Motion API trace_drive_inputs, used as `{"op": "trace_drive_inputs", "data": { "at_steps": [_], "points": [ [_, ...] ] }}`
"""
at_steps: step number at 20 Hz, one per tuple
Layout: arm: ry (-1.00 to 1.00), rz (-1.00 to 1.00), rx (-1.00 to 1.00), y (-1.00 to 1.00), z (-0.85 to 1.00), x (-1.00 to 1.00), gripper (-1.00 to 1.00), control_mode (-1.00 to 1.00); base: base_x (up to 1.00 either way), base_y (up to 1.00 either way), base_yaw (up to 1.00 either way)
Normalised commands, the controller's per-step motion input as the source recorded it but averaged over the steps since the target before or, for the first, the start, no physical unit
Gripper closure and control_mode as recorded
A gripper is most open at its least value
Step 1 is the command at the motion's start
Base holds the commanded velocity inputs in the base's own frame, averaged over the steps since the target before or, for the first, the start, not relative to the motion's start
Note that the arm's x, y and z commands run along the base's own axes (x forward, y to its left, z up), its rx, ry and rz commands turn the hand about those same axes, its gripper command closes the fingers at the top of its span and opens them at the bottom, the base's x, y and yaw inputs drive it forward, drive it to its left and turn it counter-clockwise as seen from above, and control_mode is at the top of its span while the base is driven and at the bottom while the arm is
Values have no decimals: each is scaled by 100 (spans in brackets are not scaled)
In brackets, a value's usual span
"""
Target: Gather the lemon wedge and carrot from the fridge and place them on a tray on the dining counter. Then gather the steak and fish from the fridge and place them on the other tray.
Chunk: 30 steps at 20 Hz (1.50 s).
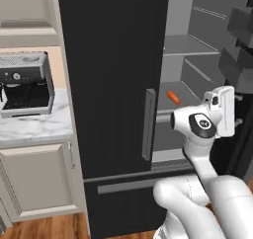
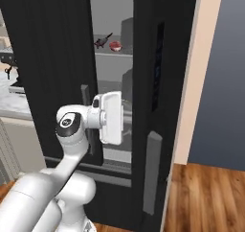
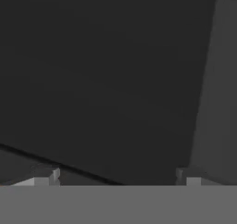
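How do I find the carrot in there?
Look at the big black fridge with its right door open. Inside, on a grey middle shelf, lies the carrot: a small orange stick, the one bright thing among the grey.

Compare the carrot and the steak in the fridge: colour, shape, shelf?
The carrot is orange and thin, a short stick lying at a slant; the steak is pinkish-red and rounder, a squat lump. In the left base view the carrot lies on a middle shelf, about level with the top of the door handle; in the right base view the steak sits on a higher shelf, above the robot's hand. Both are small and lie loose inside the open fridge.
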Motion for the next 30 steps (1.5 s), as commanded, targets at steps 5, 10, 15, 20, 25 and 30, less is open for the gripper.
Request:
{"op": "trace_drive_inputs", "data": {
  "at_steps": [5,10,15,20,25,30],
  "points": [
    [29,-16,7,-89,-6,27,-100,-100,0,0,0],
    [11,-2,24,68,-28,-22,-100,-100,0,0,0],
    [1,18,43,97,-27,10,-100,-100,0,0,0],
    [0,45,62,65,15,71,-100,-100,0,0,0],
    [-7,25,70,90,-13,68,-100,-100,0,0,0],
    [-10,5,77,99,1,44,-100,-100,0,0,0]
  ]
}}
